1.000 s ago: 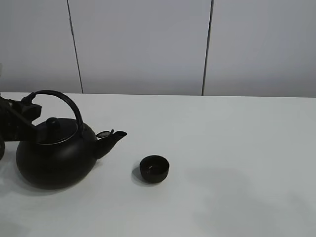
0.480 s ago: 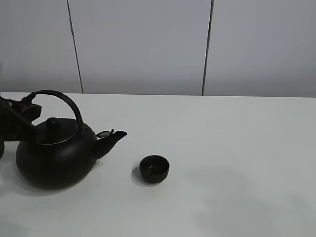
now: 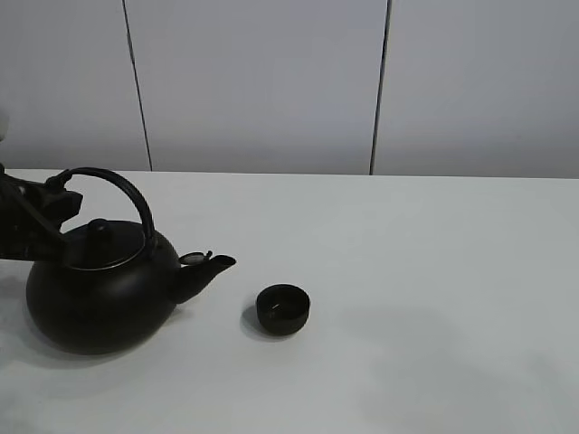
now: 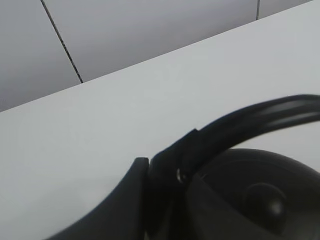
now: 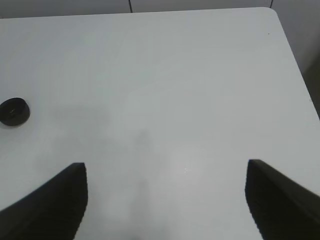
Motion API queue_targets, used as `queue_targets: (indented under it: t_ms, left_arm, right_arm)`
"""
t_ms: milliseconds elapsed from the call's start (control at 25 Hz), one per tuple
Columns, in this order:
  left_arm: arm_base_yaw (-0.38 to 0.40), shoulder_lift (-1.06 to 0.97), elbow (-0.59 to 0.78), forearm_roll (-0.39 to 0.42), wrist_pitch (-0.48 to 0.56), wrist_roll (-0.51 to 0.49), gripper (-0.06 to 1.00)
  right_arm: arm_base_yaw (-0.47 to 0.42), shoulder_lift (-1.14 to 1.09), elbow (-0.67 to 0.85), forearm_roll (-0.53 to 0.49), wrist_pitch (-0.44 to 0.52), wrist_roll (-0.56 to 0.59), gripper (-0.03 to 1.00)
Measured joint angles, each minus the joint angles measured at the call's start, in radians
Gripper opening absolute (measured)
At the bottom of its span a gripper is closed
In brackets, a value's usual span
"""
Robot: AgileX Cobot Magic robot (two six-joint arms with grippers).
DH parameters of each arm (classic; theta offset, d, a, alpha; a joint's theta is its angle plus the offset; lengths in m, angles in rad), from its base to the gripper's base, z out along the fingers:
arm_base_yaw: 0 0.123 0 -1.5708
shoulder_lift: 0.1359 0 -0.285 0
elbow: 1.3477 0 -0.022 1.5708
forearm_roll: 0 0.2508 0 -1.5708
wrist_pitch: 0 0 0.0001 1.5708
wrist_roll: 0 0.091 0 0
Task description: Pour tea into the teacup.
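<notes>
A big round black kettle [image 3: 99, 298] with an arched handle [image 3: 113, 181] stands at the left of the white table, its spout [image 3: 213, 265] pointing right toward the teacup. The teacup [image 3: 283, 309], tiny, matte black and without a handle, sits a short way right of the spout; it also shows in the right wrist view [image 5: 14, 111]. My left gripper [image 3: 52, 201] is shut on the left end of the kettle handle [image 4: 250, 120]. My right gripper [image 5: 165, 200] is open and empty above bare table, far from the cup. No tea stream shows.
The white table [image 3: 434, 271] runs back to a grey panelled wall [image 3: 271, 81]. The table's right edge and far corner [image 5: 274, 10] show in the right wrist view. The kettle's lid knob [image 4: 267, 200] sits under the handle.
The kettle has tipped slightly forward: its spout has dropped toward the teacup and the body has shifted a little. The teacup has not moved.
</notes>
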Motion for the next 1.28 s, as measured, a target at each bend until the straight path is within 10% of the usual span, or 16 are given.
queue_targets:
  t_ms: [1280]
  left_arm:
    - [-0.039,-0.055,-0.133,0.066,0.165,0.035,0.11]
  right_arm:
    - [0.0,0.0,0.0,0.0,0.001,0.0,0.59]
